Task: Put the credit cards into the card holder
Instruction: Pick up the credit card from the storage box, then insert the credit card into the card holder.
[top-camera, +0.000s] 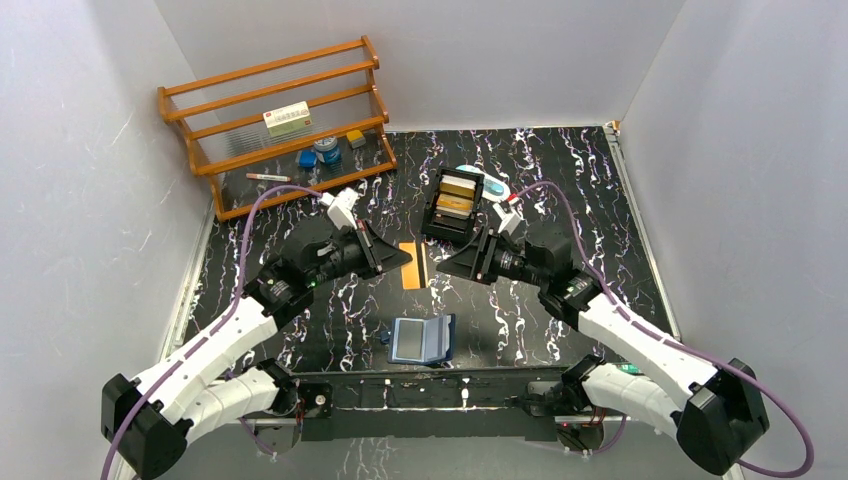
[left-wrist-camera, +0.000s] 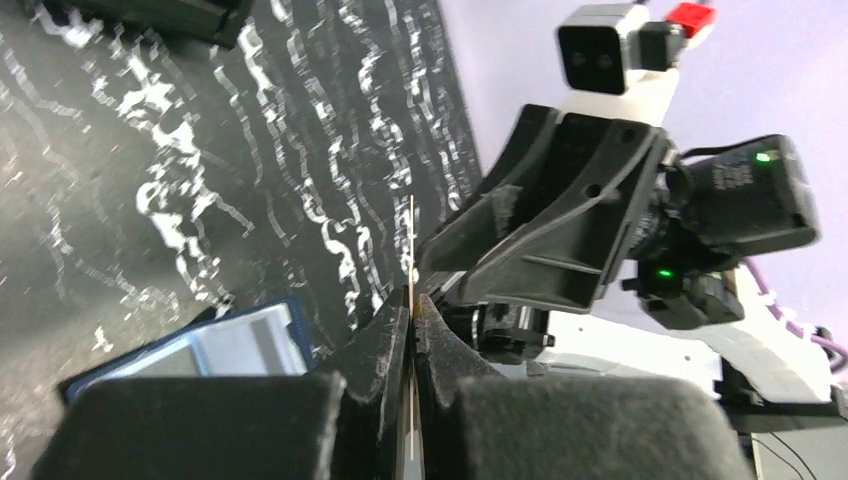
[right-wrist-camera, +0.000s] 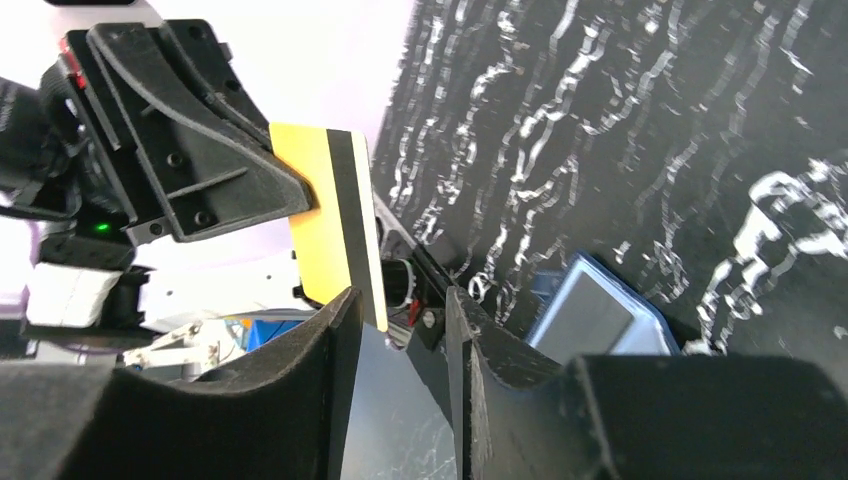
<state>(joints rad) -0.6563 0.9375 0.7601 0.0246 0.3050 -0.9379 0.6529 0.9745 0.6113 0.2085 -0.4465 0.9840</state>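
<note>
My left gripper (top-camera: 402, 258) is shut on one gold credit card (top-camera: 412, 265) with a dark stripe and holds it above the table's middle. In the left wrist view the card (left-wrist-camera: 412, 240) shows edge-on between the closed fingers. My right gripper (top-camera: 441, 264) is open and faces the card from the right. In the right wrist view the card (right-wrist-camera: 325, 215) hangs at the mouth of the open jaws, beside the left finger (right-wrist-camera: 335, 330). The navy card holder (top-camera: 422, 338) lies open near the front edge, also visible in the left wrist view (left-wrist-camera: 215, 345) and the right wrist view (right-wrist-camera: 590, 315).
A black open tray (top-camera: 434, 215) with more gold cards (top-camera: 457, 197) stands behind the grippers. A white-and-teal object (top-camera: 482, 176) lies behind the tray. A wooden rack (top-camera: 270, 120) with a printed box (top-camera: 287, 119) and small items stands at the back left. Grey walls enclose the table.
</note>
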